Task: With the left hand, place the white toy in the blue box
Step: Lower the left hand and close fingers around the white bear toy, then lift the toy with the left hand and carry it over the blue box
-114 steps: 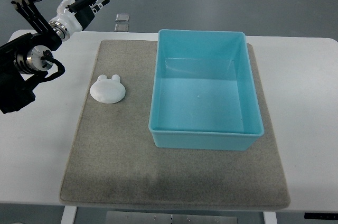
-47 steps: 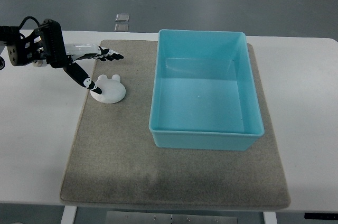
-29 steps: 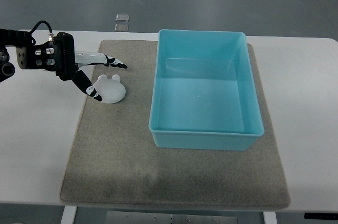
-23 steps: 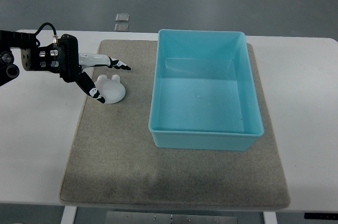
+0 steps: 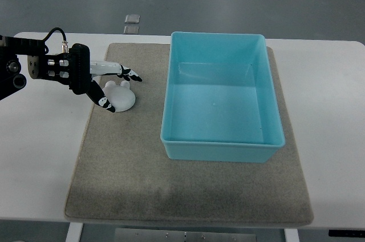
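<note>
Top view: one white toy [image 5: 121, 98] is seen lying on the grey mat [image 5: 131, 179], well left of the single blue box [image 5: 219, 145], which holds nothing. The left hand [image 5: 108, 85] is spread wide around the toy, fingers [image 5: 128, 74] straddling it. Two small squares [image 5: 132, 23] lie on the floor beyond the table [image 5: 331, 139].

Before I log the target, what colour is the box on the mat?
Light blue, turquoise-like: the box shows plainly in the top view, empty inside.
</note>
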Robot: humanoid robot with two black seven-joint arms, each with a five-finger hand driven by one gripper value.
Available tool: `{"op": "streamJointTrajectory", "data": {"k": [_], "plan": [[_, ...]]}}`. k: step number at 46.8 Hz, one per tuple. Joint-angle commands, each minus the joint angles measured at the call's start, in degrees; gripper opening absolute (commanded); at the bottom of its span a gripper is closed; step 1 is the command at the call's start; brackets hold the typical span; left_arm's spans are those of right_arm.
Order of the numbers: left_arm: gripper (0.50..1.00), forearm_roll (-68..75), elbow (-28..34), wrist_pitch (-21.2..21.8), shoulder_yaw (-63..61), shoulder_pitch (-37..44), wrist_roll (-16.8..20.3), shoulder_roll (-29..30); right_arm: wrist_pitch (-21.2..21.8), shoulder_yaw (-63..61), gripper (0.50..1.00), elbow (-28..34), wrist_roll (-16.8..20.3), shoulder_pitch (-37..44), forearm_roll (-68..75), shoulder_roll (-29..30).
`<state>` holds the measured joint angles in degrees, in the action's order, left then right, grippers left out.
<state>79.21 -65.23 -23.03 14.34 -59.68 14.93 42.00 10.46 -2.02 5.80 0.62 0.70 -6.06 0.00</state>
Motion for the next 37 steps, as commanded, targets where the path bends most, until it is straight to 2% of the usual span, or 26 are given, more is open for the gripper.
{"op": "streamJointTrajectory", "data": {"k": [1,4,8,11,18,26,32,37], "plan": [[0.898,0.16,-0.07,0.26,0.08,0.09,0.01,0.1,0.0,0.0,0.936,0.0,0.0,0.0,0.0,0.0],[0.838,0.25,-0.07,1.4,-0.01,0.09,0.01,0.1,0.0,0.0,0.936,0.0,0.0,0.0,0.0,0.0],[0.821,0.51,-0.42,3.69,-0.1,0.17,0.01,0.27,0.0,0.0,0.936,0.0,0.0,0.0,0.0,0.0],[0.81,1.04,-0.6,3.87,-0.01,0.17,0.01,0.36,0.0,0.0,0.936,0.0,0.0,0.0,0.0,0.0],[0.746,1.21,-0.6,3.95,-0.01,0.17,0.01,0.45,0.0,0.0,0.936,0.0,0.0,0.0,0.0,0.0],[0.696,1.21,-0.51,4.39,-0.01,0.17,0.45,0.54,0.0,0.0,0.936,0.0,0.0,0.0,0.0,0.0],[0.502,1.21,-0.42,4.57,-0.01,0.17,0.45,0.63,0.0,0.0,0.936,0.0,0.0,0.0,0.0,0.0],[0.5,1.21,-0.42,4.66,-0.01,0.17,0.45,0.71,0.0,0.0,0.936,0.0,0.0,0.0,0.0,0.0]]}}
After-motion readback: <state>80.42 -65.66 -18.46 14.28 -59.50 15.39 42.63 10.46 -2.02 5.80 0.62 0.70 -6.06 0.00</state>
